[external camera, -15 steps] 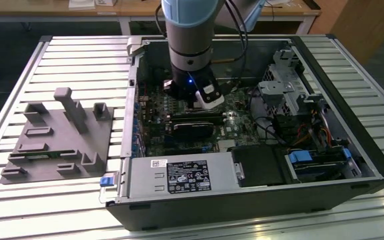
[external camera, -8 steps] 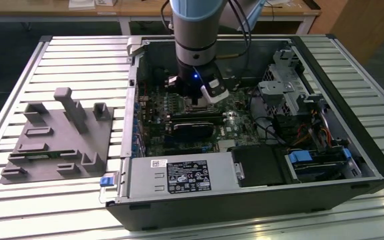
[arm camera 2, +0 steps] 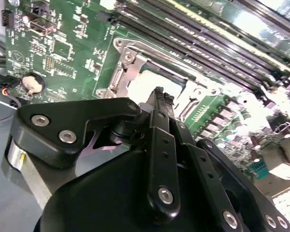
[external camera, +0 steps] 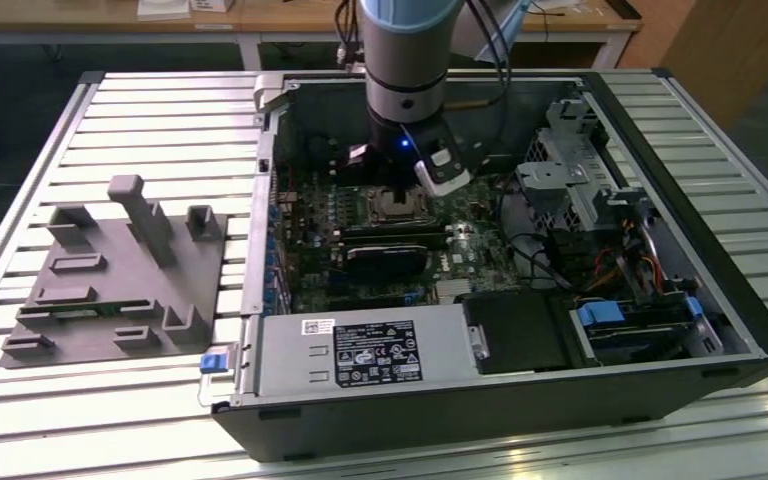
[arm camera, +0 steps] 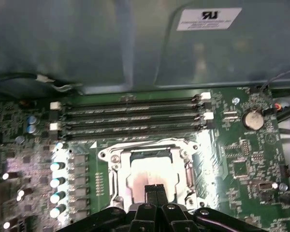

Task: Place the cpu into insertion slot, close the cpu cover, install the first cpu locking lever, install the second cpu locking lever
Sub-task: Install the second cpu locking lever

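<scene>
1. Silver-grey metal is seen at the middle of the insertion slot (arm camera: pixel 152 166) in both wrist views, so the cpu (arm camera: pixel 150 175) is judged to be already seated in the socket on the green motherboard (arm camera: pixel 241 159)
2. The gripper (arm camera: pixel 156 189) is held directly over the socket, its two black fingertips (arm camera 2: pixel 159 99) brought together with no gap visible and nothing gripped between them; whether the tips touch the chip cannot be told
3. In the exterior view the arm (external camera: pixel 408 70) is seen reaching down into the open computer case (external camera: pixel 704 300), with the gripper just above the socket (external camera: pixel 395 205)
4. The cpu cover (arm camera: pixel 150 145) is seen as a silver frame around the chip; it appears to lie down over the socket, though whether it is fully closed cannot be told
5. The locking levers cannot be made out with certainty, so their state is left undecided
6. By this judgement, placement is done, the cover is likely lowered, and both lever steps are taken as still open
7. The long black memory slots (arm camera: pixel 130 116) are seen just beside the socket
</scene>
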`<state>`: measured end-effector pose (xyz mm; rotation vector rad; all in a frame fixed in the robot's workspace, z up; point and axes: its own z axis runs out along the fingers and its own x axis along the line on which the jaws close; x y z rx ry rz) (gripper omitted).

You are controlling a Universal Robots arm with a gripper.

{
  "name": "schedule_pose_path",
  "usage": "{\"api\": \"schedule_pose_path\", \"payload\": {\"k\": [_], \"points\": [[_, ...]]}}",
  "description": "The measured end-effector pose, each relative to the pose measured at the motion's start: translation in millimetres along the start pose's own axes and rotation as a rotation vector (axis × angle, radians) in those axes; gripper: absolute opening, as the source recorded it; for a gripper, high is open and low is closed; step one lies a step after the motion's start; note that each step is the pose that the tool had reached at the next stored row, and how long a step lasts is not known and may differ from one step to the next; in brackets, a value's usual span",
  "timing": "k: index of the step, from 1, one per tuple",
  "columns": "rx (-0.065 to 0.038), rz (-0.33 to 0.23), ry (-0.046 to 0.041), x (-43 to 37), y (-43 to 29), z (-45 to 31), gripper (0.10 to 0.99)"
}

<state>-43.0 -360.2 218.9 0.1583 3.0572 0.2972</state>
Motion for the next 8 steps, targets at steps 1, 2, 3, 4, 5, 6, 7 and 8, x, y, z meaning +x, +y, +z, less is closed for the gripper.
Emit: {"api": "schedule_pose_path", "payload": {"k": [1, 2, 3, 4, 5, 6, 7, 8], "points": [[0.000, 0.000, -0.0001, -0.2, 0.7, 0.2, 0.106], [0.000, 0.000, -0.0002, -0.2, 1.1, 0.2, 0.106], [0.000, 0.000, -0.0001, -0.2, 1.1, 0.2, 0.106], [0.000, 0.000, -0.0002, -0.2, 1.1, 0.3, 0.106], [0.000, 0.000, -0.0002, -0.2, 1.4, 0.3, 0.106], [0.000, 0.000, -0.0001, -0.1, 1.6, 0.3, 0.106], [0.000, 0.000, -0.0002, -0.1, 1.7, 0.4, 0.106], [0.000, 0.000, -0.0001, -0.1, 1.7, 0.3, 0.106]]}}
